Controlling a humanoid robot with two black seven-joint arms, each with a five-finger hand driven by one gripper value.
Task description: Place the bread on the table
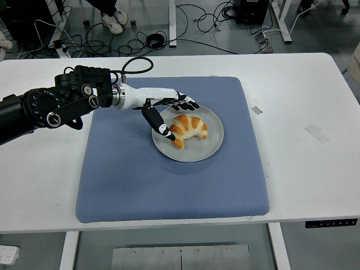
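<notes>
Reaching w/ left hand (167,110) | fingers (188,104) apart, thumb at bread (187,129) edge for pinch | bread on plate (209,149), ungrasped

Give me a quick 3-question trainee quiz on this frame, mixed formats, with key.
1. True or false: the croissant lies directly on the blue mat.
2. Which hand is at the plate? A) left B) right C) both
3. Fill in: the left hand has its thumb at the croissant's ____ end, in the head view.

Key: 1 false, it lies on the grey plate. 2 A; no right hand is in view. 3 left; fingers spread, not yet closed on it.
</notes>
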